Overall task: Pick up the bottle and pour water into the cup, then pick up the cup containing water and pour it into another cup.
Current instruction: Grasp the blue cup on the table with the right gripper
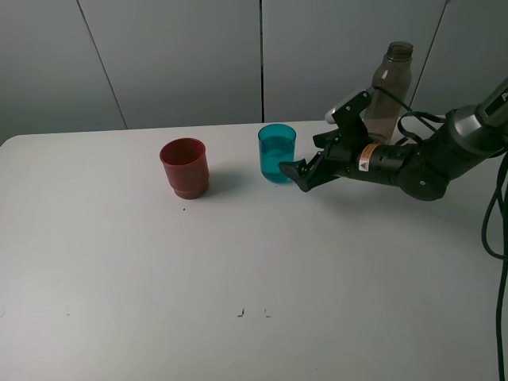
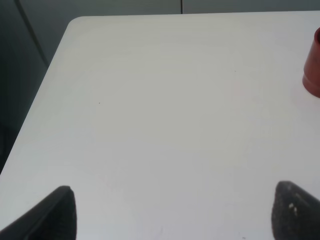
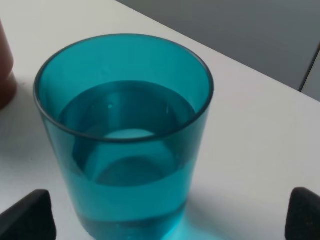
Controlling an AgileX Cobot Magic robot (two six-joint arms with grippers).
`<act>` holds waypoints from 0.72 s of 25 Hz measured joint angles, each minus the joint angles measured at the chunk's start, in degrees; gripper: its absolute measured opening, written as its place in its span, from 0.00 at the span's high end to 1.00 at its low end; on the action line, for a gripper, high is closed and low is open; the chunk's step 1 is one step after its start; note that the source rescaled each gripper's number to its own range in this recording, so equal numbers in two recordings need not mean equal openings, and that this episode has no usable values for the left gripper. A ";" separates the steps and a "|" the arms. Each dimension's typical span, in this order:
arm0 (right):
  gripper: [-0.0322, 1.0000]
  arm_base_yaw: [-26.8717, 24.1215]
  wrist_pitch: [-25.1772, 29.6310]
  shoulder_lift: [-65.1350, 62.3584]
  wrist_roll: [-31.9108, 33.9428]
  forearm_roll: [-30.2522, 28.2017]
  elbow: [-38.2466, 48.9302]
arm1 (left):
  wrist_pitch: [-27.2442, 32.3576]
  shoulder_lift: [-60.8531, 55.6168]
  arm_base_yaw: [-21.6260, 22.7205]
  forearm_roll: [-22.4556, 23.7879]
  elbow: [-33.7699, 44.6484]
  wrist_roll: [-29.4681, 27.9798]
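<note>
The teal translucent cup (image 1: 276, 153) stands upright at the back middle of the white table and holds water up to about two thirds. My right gripper (image 1: 300, 173) is open, low at the cup's right side. In the right wrist view the cup (image 3: 125, 135) fills the picture between the gripper's (image 3: 167, 214) two spread fingertips, with no contact showing. The red opaque cup (image 1: 184, 167) stands upright to the left of the teal cup, apart from it. The smoky bottle (image 1: 389, 91) stands upright behind the right arm. My left gripper (image 2: 175, 214) is open and empty over bare table.
The white table (image 1: 238, 270) ends at a grey panelled wall at the back. The red cup's edge (image 2: 314, 65) shows at the side of the left wrist view. The table's corner and far edge (image 2: 75, 22) show there too. Cables hang at the far right (image 1: 498, 222).
</note>
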 joint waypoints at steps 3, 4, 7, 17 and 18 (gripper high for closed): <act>0.00 0.00 -0.33 0.00 0.00 0.13 0.00 | 0.00 0.00 0.00 0.00 0.00 0.00; 0.00 0.00 -0.46 0.00 0.00 0.13 0.00 | 0.00 0.00 0.00 0.00 0.00 0.00; 0.00 0.00 -0.46 0.00 0.21 -0.06 0.00 | 0.00 0.00 0.00 0.00 0.00 0.00; 0.00 0.00 -0.82 0.16 1.75 -3.94 -0.11 | 0.00 0.00 0.00 0.00 0.00 0.00; 0.00 0.00 -0.82 0.41 1.98 -4.04 -0.36 | 0.00 0.00 0.00 0.00 0.00 0.00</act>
